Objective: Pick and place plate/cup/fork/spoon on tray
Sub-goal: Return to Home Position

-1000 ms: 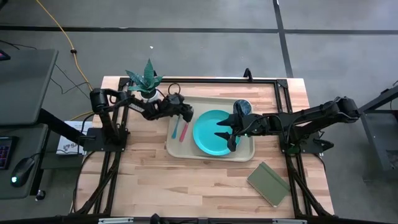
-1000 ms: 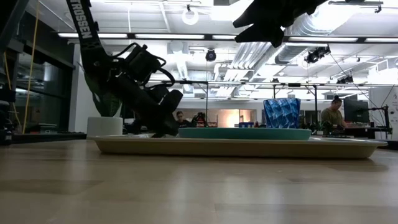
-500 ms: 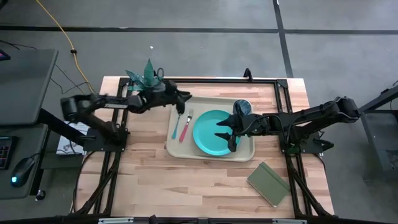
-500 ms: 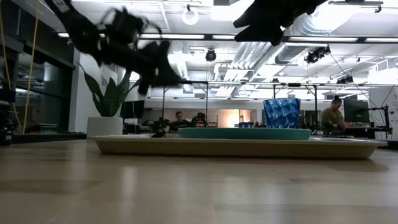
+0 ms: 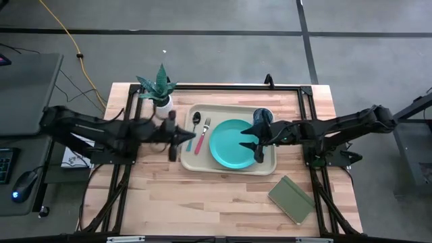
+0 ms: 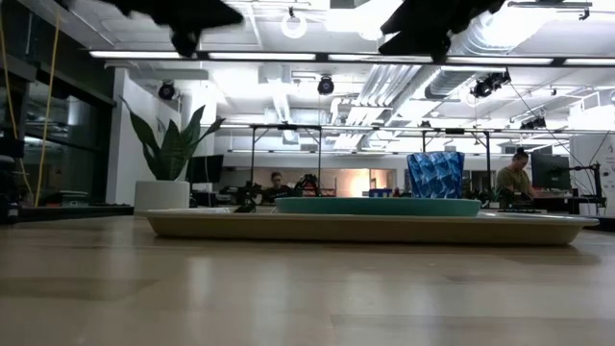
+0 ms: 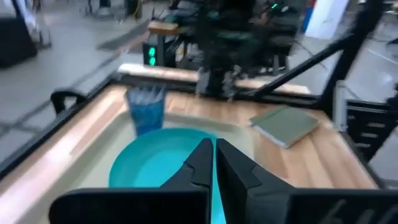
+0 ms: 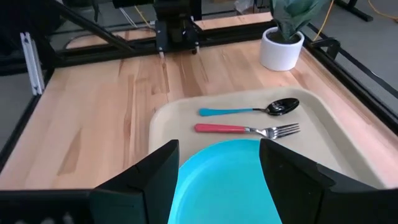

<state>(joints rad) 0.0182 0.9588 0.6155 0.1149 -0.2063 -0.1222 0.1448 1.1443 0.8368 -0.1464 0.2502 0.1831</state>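
Apparently you're finished: plate, cup, fork and spoon lie on the tray; left hand pinched together beside them, right hand spread above the plate.

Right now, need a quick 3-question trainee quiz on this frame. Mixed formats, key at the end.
1. True or false: the fork and the spoon both lie on the tray.
2. Multiple choice: where does the cup stand? A) on the bare table beside the notebook B) on the tray beside the plate C) upside down on the plate
3. Fill in: the left gripper is ____, holding nothing; the right gripper hangs ____ over the plate.

Key
1. True; they lie side by side next to the plate.
2. B
3. shut; open
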